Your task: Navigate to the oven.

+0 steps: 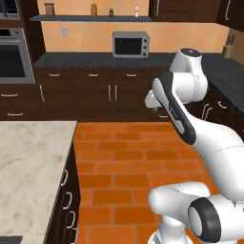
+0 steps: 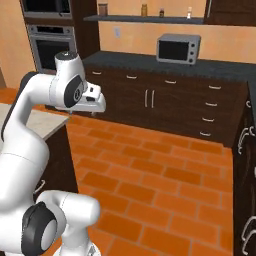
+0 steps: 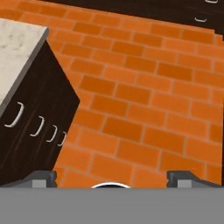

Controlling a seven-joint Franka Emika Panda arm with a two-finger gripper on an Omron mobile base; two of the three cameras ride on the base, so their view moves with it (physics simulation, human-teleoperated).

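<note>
Floor: open orange brick floor [image 1: 119, 157] runs ahead toward the far cabinets [image 1: 95, 97].
Left obstacle: marble-topped island bench [image 1: 28, 167] just beside the path.
Right obstacle: dark cabinet run [image 2: 245, 150].

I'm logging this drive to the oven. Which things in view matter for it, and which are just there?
Matters:
oven
brick floor
marble island

Just there:
toaster oven
shelf jars
gripper, jaws apart, holding nothing
</note>
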